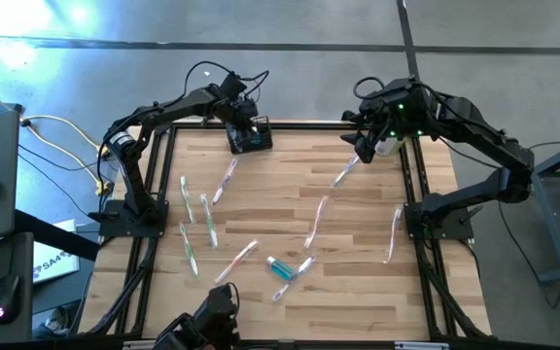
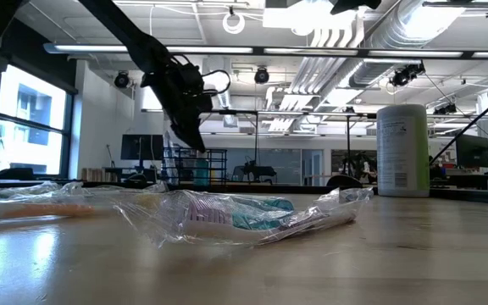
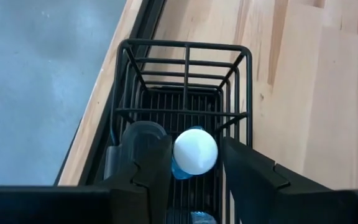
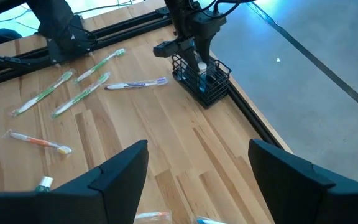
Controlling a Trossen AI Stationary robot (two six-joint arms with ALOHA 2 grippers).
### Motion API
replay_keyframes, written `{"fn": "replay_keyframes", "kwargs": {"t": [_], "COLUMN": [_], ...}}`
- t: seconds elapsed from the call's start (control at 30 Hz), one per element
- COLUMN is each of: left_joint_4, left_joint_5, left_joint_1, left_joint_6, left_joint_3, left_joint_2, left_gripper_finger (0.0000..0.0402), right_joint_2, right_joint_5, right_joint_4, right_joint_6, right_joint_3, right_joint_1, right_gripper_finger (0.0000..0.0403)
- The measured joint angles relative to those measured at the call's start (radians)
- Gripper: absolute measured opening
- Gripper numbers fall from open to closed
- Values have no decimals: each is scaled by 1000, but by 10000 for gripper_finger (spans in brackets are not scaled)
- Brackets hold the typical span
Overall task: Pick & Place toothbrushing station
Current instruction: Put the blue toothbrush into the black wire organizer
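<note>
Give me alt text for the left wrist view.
The left pincer straddles a white-capped blue tube standing in the black wire rack, which sits at the wooden table's edge beside grey floor.

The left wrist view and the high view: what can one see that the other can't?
Only the left wrist view shows inside the black rack: a white-capped blue tube sits between the left tool's fingers. Only the high view shows the wrapped toothbrushes scattered across the table and the right tool, open by a white container. Both show the rack at the table's far edge, with the left tool over it.
</note>
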Motion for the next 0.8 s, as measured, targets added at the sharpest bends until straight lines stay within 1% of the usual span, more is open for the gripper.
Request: {"fn": "replay_keyframes", "kwargs": {"t": [0.23,0.37,0.43,0.57,0.8], "left_joint_4": [4,4,-20,-89,-286], "left_joint_5": [0,-17,-21,-23,-49], "left_joint_1": [0,0,0,0,0], "left_joint_6": [-23,-23,-24,-24,-23], "left_joint_3": [1,1,17,95,279], "left_joint_2": [-2,-2,-2,-3,-4], "left_gripper_finger": [140,140,140,140,140], "right_joint_2": [0,0,0,0,0], "right_joint_5": [-2,-3,-3,-3,1], "right_joint_4": [0,-4,-10,-10,-14], "right_joint_6": [0,0,0,0,10], "right_joint_3": [0,0,0,0,0], "right_joint_1": [0,0,0,0,0], "right_gripper_finger": [271,271,271,271,271]}}
